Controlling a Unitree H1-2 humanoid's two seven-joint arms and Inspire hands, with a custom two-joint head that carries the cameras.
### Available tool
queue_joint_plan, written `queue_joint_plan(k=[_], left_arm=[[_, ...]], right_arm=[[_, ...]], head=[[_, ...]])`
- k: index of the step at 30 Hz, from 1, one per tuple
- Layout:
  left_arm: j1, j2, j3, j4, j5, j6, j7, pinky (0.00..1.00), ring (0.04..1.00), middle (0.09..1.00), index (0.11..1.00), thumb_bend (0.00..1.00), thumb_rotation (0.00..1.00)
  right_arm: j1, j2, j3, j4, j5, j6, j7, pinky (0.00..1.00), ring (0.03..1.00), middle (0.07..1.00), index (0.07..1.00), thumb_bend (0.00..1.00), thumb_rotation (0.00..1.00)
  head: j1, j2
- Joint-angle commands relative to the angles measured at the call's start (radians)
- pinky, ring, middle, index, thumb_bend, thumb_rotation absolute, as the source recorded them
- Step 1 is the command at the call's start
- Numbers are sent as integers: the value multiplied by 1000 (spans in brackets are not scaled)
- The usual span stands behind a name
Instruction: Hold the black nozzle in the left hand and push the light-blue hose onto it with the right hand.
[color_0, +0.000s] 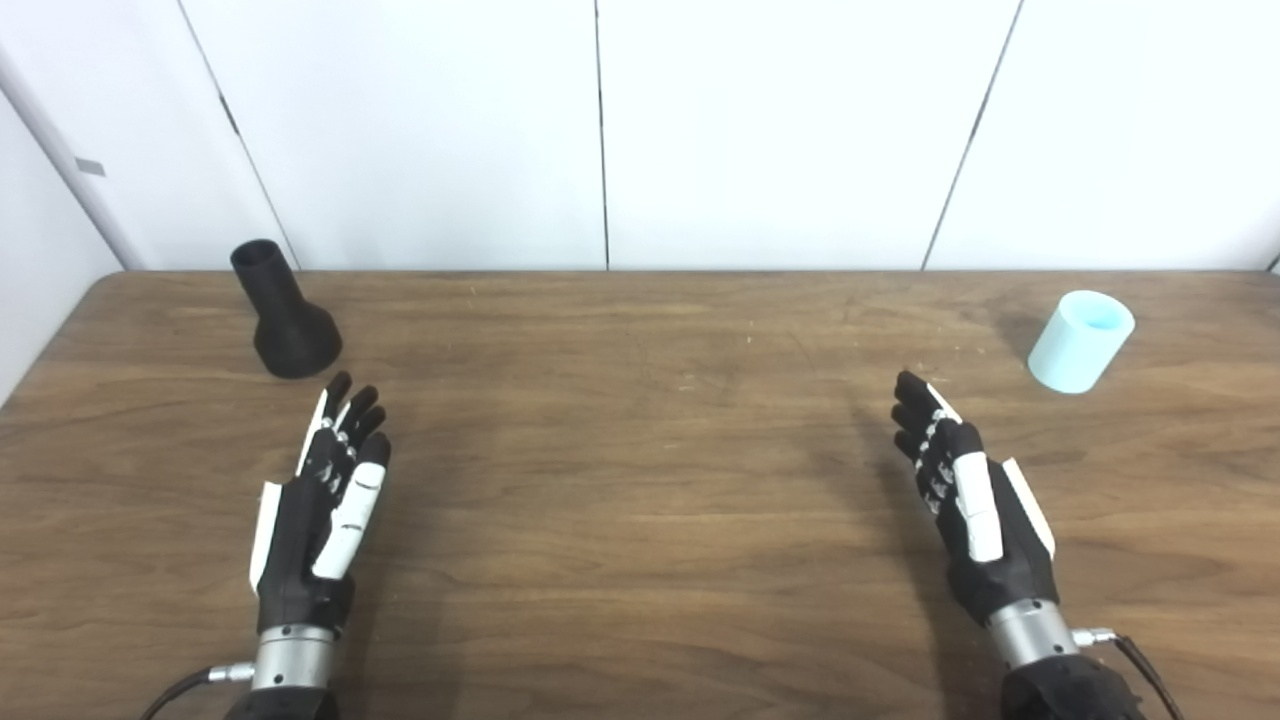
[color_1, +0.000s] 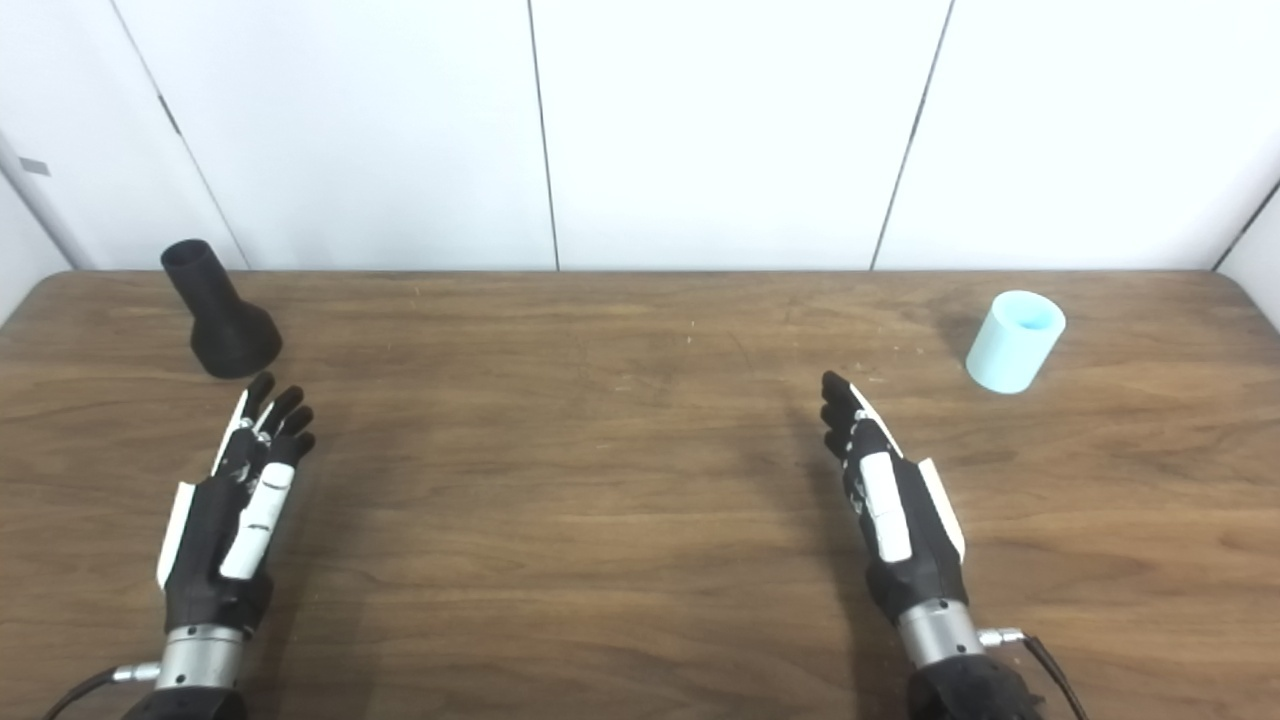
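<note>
The black nozzle (color_0: 283, 315) stands on its wide base at the table's far left, narrow mouth pointing up and away. A short light-blue hose piece (color_0: 1080, 341) stands upright at the far right, its open end up. My left hand (color_0: 328, 495) hovers open just in front of the nozzle, fingers stretched toward it, a small gap between fingertips and base. On the other side, my right hand (color_0: 965, 490) is open too, fingers straight, to the front left of the hose and well apart from it. Neither hand holds anything.
The wooden table (color_0: 640, 480) runs to a white panelled wall (color_0: 600, 130) right behind its far edge. Its left edge lies well to the left of the nozzle. A cable (color_0: 1140, 660) trails from the right wrist.
</note>
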Motion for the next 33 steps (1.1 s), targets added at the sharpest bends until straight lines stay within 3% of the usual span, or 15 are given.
queue_joint_plan(k=[1, 19, 26, 28, 33], left_arm=[[30, -14, -11, 39, 1, -22, 0, 921, 930, 931, 936, 474, 697], [30, -16, -19, 33, 1, 0, -8, 915, 931, 927, 928, 480, 703], [35, -35, -36, 34, 21, 0, 1, 913, 932, 932, 931, 492, 716], [39, -48, -46, 31, 35, 3, 8, 915, 932, 930, 933, 482, 718], [46, -71, -67, 27, 69, 6, 24, 926, 925, 915, 929, 452, 710]], right_arm=[[-25, -4, -4, -26, 14, -24, 5, 978, 977, 966, 934, 461, 1000], [-27, -9, -5, -15, 24, -45, 13, 976, 978, 968, 934, 467, 1000], [-21, -31, -24, 8, 38, -64, 24, 973, 976, 966, 935, 468, 1000], [-18, -43, -34, 20, 49, -74, 32, 959, 971, 963, 931, 478, 1000], [-13, -65, -54, 71, 74, -122, 51, 940, 960, 957, 926, 519, 1000]], head=[[0, 0], [19, -17], [136, -51], [197, -87], [267, -130]])
